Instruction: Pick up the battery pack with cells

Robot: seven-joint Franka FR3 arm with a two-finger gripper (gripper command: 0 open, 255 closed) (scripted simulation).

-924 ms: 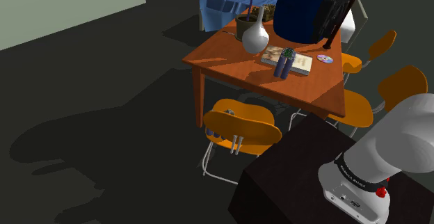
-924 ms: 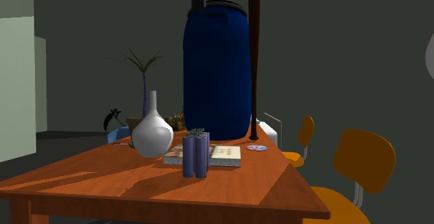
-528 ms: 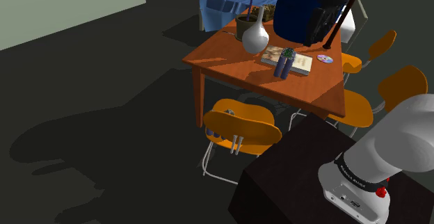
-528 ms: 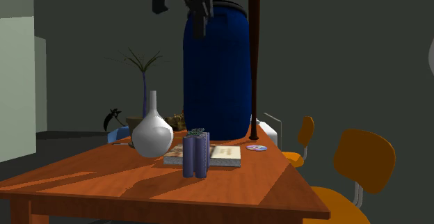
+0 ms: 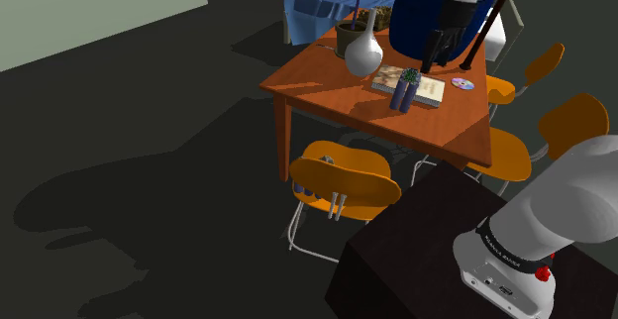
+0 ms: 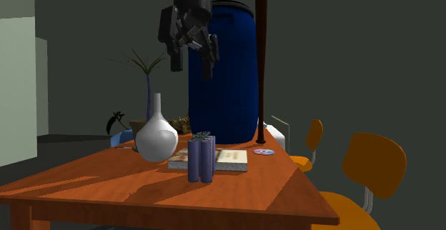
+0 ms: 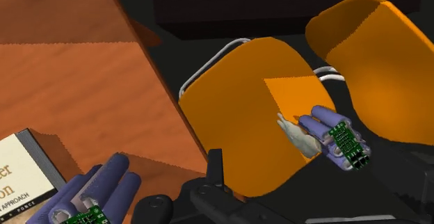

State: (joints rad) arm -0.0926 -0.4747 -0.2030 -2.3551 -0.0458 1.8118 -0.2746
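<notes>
The battery pack (image 5: 403, 91), a bundle of purple-blue cells with a green board on top, stands upright on the wooden table (image 5: 332, 91) against a book (image 5: 427, 90). In the second exterior view the battery pack (image 6: 201, 158) is well below my gripper (image 6: 191, 62), which hangs open and empty in front of the blue barrel (image 6: 222, 86). In the shoulder view the gripper (image 5: 437, 52) is above and just behind the pack. In the wrist view the pack (image 7: 90, 193) is close by, and a second similar pack (image 7: 339, 140) lies on an orange chair seat (image 7: 243, 111).
A white vase (image 6: 156, 140) stands beside the pack, with a potted plant (image 6: 148, 71) behind it. A dark bat (image 6: 261, 57) leans by the barrel, and a disc (image 6: 263, 151) lies on the table. Orange chairs (image 5: 342, 178) ring the table.
The gripper has come down from the top of the pictures toward the table and swung over the battery pack. Its fingers have stayed open. Nothing on the table has moved.
</notes>
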